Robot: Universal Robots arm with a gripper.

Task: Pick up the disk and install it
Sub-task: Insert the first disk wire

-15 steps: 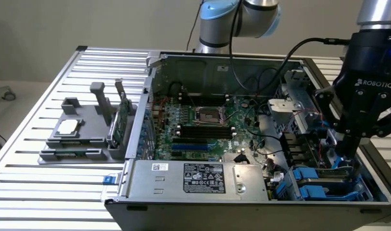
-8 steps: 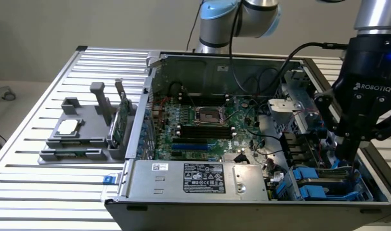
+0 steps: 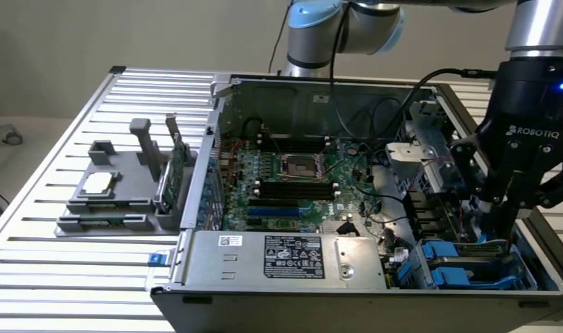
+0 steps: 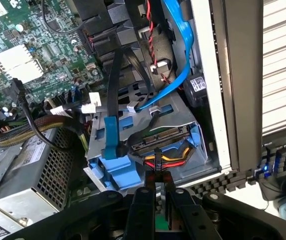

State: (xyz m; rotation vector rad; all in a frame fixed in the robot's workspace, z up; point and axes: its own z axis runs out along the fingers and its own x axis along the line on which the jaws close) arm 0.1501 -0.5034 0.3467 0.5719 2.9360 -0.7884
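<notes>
The disk [image 4: 114,169], grey metal in a bright blue carrier frame, sits in the drive cage [image 4: 175,117] at the front corner of the open computer case, on the exterior view's right. Its blue frame [image 3: 448,267] shows there too. A second slot above it holds a connector with yellow, red and black wires [image 4: 169,156]. My gripper [image 3: 500,223] hangs tilted just above that cage. Its black fingers [image 4: 142,215] stand close together with only a thin gap, and the gripper [image 4: 159,200] hovers right over the blue frame's edge. Something thin seems to be gripped.
The case [image 3: 263,291] lies open on a slatted metal table [image 3: 68,277]. A grey fixture [image 3: 110,201] on the exterior view's left holds a small silver chip [image 3: 98,182] and an upright green card [image 3: 177,177]. Blue and black cables [image 4: 180,55] crowd the cage. The power supply [image 3: 291,258] lies beside it.
</notes>
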